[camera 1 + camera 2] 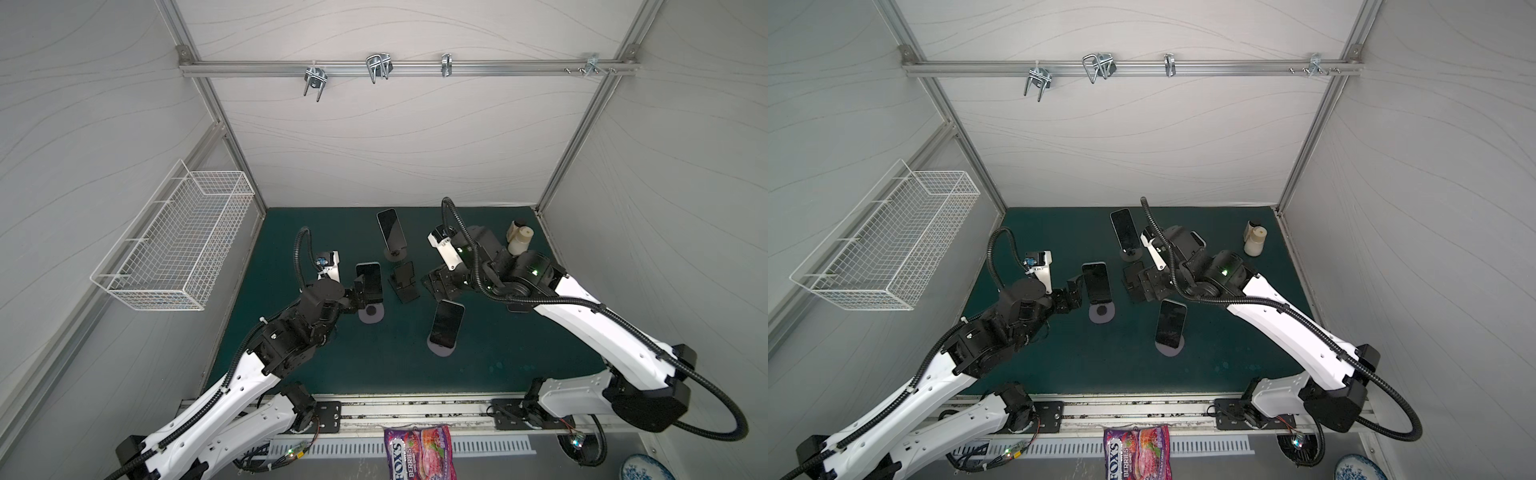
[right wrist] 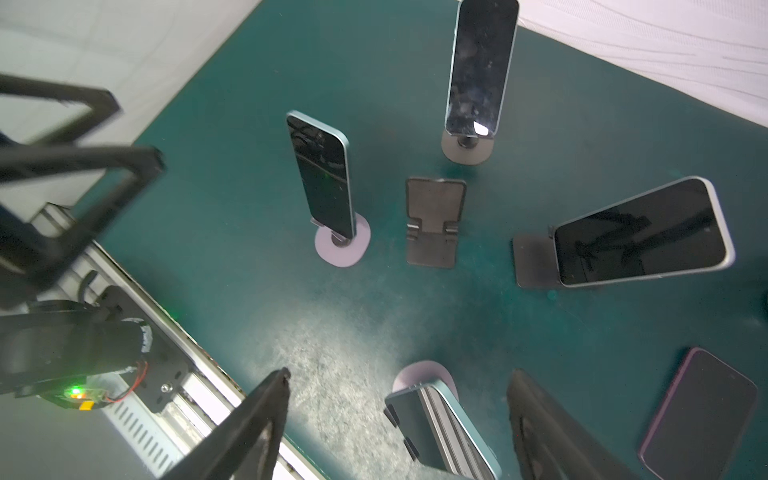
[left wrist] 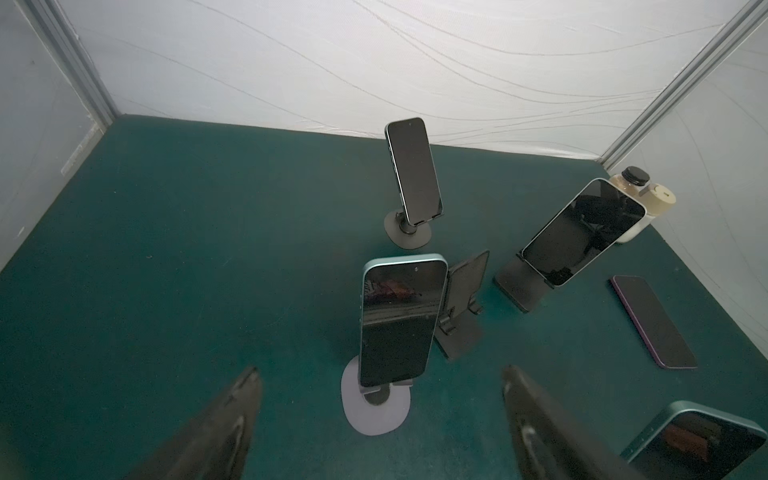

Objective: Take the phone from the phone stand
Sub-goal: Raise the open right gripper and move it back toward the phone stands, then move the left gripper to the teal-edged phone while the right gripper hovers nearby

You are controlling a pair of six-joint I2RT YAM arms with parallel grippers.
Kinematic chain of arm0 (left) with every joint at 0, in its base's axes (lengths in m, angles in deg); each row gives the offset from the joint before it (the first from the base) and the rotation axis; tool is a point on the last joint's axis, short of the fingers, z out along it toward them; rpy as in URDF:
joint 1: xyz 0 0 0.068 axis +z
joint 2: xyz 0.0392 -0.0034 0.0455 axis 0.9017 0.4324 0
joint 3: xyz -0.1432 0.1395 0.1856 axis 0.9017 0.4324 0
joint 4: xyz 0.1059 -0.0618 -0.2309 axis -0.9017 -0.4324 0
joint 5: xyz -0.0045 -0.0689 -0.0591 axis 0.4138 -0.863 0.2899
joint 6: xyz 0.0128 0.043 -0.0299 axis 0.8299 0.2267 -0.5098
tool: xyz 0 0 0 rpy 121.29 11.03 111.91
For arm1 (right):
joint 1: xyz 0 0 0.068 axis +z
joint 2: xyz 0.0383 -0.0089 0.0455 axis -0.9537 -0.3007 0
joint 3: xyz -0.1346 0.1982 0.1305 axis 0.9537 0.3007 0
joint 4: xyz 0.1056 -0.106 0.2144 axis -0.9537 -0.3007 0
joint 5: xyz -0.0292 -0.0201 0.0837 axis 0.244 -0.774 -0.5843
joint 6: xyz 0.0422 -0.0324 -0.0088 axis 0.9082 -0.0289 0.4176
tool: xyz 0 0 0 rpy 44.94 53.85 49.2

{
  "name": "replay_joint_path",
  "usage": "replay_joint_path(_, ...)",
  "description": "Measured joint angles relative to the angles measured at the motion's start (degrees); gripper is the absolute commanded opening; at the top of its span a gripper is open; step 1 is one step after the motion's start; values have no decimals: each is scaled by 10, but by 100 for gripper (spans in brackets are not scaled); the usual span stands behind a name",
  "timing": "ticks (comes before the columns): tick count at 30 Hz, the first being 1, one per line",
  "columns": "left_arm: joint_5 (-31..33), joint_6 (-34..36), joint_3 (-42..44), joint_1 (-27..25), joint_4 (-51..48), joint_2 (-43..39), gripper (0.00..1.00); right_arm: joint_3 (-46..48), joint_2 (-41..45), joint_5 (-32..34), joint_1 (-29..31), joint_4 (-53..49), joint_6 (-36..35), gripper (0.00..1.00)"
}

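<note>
Several dark-screened phones stand on stands on the green mat. A teal phone [image 3: 399, 320] leans on a lilac round stand [image 3: 374, 411]. My left gripper [image 3: 379, 372] is open just short of it, fingers wide to either side of its foot, touching nothing. In a top view that gripper [image 1: 360, 291] sits at this phone's [image 1: 369, 282] left edge. My right gripper [image 2: 401, 376] is open above another teal phone [image 2: 440, 432] on a lilac stand [image 2: 424, 374]. This phone's top lies between the fingers with a gap on both sides. In a top view this phone [image 1: 446, 324] stands nearest the front.
A third phone [image 1: 390, 228] stands at the back on a dark round stand. An empty black folding stand [image 1: 403, 284] sits mid-mat. Another phone [image 3: 582, 232] leans on a black stand, and a purple phone [image 3: 652, 320] lies flat. A cream bottle [image 1: 519, 241] stands back right, a wire basket [image 1: 178, 245] hangs left.
</note>
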Motion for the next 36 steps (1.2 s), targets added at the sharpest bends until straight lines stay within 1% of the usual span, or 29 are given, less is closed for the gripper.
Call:
replay_joint_path(6, 3, 26, 70, -3, 40, -53, 95, 1, -4, -24, 2, 23, 0, 83)
replay_joint_path(12, 10, 52, 100, -3, 97, -80, 95, 3, -22, -32, 3, 49, -8, 84)
replay_joint_path(17, 16, 53, 99, -3, 119, -58, 95, 3, -39, -33, 3, 68, -19, 84)
replay_joint_path(21, 21, 35, 93, -8, 118, -22, 95, 4, -43, -38, 3, 84, -24, 84)
replay_joint_path(30, 54, 4, 91, -48, 119, 12, 95, 39, -42, -52, 3, 102, -25, 84)
replay_joint_path(36, 66, -15, 91, -57, 121, 30, 95, 63, -28, -58, 3, 106, -14, 85)
